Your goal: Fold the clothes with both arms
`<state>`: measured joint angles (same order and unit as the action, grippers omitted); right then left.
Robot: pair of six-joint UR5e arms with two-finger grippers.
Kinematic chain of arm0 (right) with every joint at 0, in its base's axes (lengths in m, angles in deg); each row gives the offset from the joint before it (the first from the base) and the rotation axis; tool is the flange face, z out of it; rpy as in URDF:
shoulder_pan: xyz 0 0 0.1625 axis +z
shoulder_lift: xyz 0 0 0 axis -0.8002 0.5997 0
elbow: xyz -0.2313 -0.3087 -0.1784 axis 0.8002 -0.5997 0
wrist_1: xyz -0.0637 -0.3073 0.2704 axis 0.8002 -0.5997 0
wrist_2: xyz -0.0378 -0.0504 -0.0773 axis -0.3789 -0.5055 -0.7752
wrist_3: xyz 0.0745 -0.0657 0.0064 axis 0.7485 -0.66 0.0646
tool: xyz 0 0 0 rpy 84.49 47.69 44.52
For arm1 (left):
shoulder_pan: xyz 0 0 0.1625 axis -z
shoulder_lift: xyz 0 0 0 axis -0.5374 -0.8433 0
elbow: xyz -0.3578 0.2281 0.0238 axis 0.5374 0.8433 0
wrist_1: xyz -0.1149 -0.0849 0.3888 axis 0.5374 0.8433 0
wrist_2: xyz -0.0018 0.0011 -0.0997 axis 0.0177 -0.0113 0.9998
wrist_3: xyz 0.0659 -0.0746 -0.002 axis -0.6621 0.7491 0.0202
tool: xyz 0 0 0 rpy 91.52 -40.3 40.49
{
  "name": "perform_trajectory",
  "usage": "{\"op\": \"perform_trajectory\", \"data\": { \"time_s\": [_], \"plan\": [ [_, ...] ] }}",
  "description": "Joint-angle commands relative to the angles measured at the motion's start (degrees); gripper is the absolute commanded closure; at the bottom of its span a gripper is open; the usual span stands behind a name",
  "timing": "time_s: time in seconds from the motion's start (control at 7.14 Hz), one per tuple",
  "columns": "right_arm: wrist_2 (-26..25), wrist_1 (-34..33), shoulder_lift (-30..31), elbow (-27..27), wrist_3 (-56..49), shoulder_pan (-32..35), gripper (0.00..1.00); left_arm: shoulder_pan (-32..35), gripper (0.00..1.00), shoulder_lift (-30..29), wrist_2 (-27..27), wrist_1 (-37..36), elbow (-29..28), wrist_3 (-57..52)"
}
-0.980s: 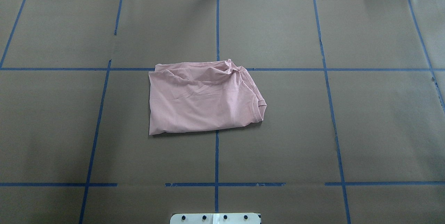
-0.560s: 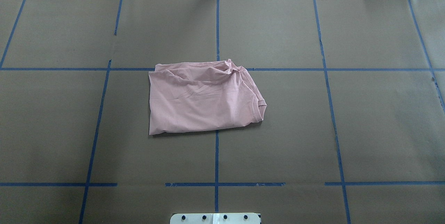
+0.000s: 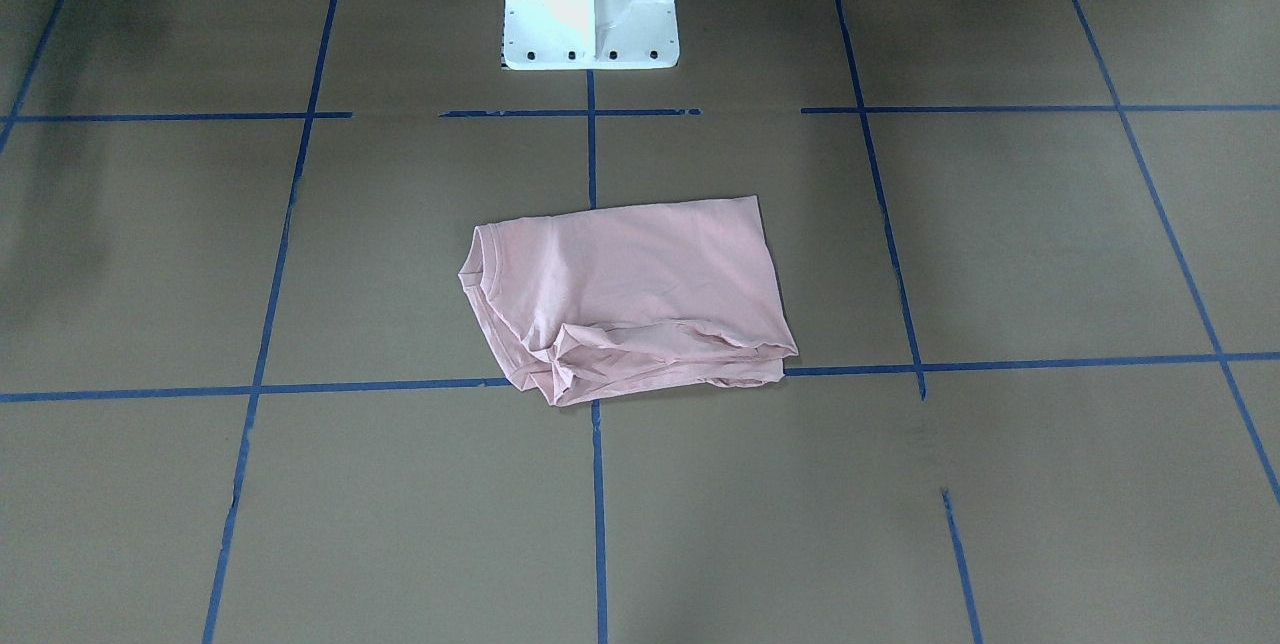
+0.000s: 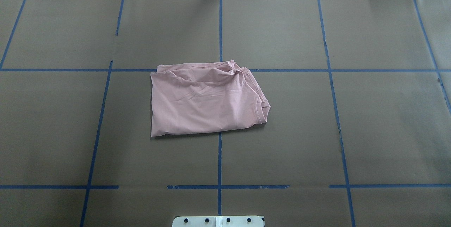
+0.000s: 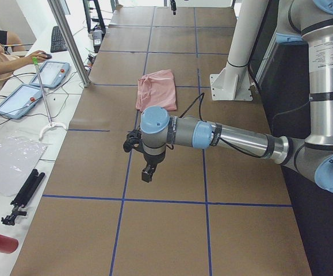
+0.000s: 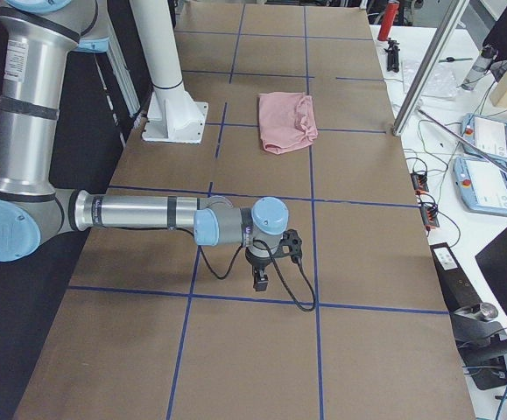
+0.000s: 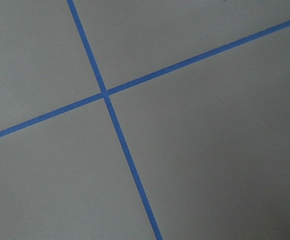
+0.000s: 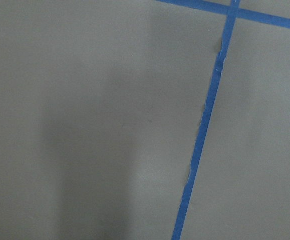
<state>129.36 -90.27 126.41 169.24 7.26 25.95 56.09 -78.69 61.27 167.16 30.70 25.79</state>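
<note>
The T-shirt [image 4: 204, 102] lies folded at mid-frame overhead, so I judge the folding nearly done; my left gripper [image 5: 147, 172] and right gripper [image 6: 259, 278] hang well away, jaws' state untellable, and next comes neatening its bunched upper edge.

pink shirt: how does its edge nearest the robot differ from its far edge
On the T-shirt, the near edge is smooth and straight; the far edge is bunched, with stacked layers showing. The far edge covers a crosswise blue tape line; the near edge lies clear of one. Both rest on the table.
</note>
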Motion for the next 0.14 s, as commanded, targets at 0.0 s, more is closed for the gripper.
{"op": "perform_trajectory", "data": {
  "time_s": [0.0],
  "plan": [
    [0.04, 0.00, -0.07, 0.15, 0.04, 0.00, 0.00, 0.00, 0.00, 0.07, 0.00, 0.09, 0.05, 0.17]
  ]
}}
